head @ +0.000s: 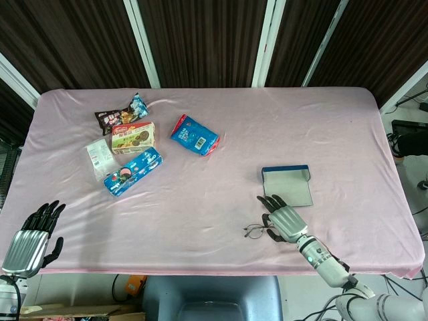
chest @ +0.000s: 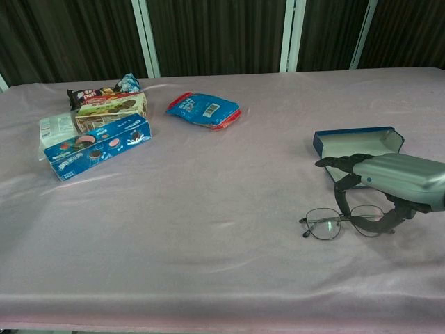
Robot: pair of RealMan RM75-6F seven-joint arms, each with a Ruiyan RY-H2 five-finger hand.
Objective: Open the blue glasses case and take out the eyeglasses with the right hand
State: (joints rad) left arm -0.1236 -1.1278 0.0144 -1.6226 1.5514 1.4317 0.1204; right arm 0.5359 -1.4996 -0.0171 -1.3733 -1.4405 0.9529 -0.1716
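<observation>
Right hand (chest: 389, 182) pinches the eyeglasses (chest: 341, 223) on the pink cloth (head: 221, 187) beside the open blue glasses case (head: 287, 184) — snack packets (head: 134, 144) well apart; left hand (head: 30, 237) spread, empty

Probably a robot test lab, pink-clothed table (head: 221, 167), dark slatted panels (head: 200, 40), loose cables (head: 414, 100)

Table (head: 221, 187), pink cloth: snack packs (head: 127, 144) far left, open blue glasses case (head: 287, 185), eyeglasses (chest: 341, 223) near front edge.

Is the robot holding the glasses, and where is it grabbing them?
The right hand touches the eyeglasses at their bridge, on the table; whether it grips cannot be told.
</observation>
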